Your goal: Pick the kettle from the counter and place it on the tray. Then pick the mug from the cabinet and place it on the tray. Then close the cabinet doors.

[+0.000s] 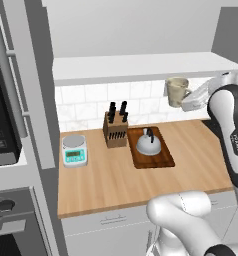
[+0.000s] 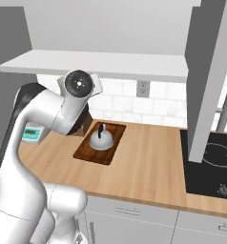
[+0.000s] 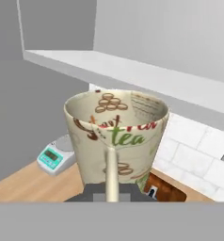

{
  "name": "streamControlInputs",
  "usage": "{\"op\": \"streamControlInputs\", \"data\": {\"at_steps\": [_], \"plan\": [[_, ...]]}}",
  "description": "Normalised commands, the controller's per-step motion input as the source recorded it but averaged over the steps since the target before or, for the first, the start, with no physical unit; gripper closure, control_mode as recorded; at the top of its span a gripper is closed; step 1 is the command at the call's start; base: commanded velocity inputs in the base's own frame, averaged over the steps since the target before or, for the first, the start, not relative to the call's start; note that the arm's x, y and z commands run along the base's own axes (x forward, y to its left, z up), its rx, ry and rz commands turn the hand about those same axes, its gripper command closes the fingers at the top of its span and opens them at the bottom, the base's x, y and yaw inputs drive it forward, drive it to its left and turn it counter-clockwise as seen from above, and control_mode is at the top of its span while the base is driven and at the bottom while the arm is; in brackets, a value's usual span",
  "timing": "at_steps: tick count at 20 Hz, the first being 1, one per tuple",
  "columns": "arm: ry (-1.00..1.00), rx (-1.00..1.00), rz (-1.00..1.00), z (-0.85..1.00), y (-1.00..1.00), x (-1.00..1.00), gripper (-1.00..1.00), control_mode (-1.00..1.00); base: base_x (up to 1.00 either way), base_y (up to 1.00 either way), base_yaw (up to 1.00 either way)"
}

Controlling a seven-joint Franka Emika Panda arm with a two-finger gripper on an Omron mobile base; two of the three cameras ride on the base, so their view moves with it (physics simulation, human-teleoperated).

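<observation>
The cream mug [image 1: 177,91] with printed "tea" lettering hangs in the air under the cabinet [image 1: 141,67], above the right part of the counter [image 1: 106,180]. My gripper [image 1: 185,100] is shut on the mug [image 3: 116,136] at its loop handle, which faces the hand camera. The silver-grey kettle [image 1: 148,143] stands upright on the dark wooden tray [image 1: 163,159], to the left of and below the mug. From the right base the kettle [image 2: 101,138] and tray [image 2: 89,153] show past my forearm. The cabinet doors stand open: one [image 1: 36,75] at the left, one [image 2: 206,71] at the right.
A knife block [image 1: 115,127] stands just left of the tray, a teal-faced scale [image 1: 74,150] further left. The oven column [image 1: 1,125] bounds the left end. A black cooktop [image 2: 211,167] lies at the right. From the right base my own elbow [image 2: 48,114] shows over the counter's left half.
</observation>
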Motion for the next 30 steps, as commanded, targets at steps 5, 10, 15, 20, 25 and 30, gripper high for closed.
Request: {"op": "streamControlInputs", "data": {"at_steps": [5,10,15,20,25,30], "plan": [[0.23,-0.03,0.00,-0.82,0.00,-0.03,1.00,-1.00,0.00,0.00,0.00],[0.22,0.00,0.01,-0.97,0.00,0.00,1.00,-1.00,0.00,0.00,0.00],[0.20,0.00,0.05,-1.00,0.00,0.00,1.00,-1.00,0.00,0.00,0.00],[0.14,0.00,0.06,-0.77,0.00,0.01,1.00,-1.00,0.00,0.00,0.00],[0.10,0.00,0.01,-0.28,-0.05,0.02,1.00,-1.00,0.00,0.00,0.00],[0.00,0.07,0.00,-0.16,-0.09,0.19,1.00,-1.00,0.00,0.00,0.00]]}}
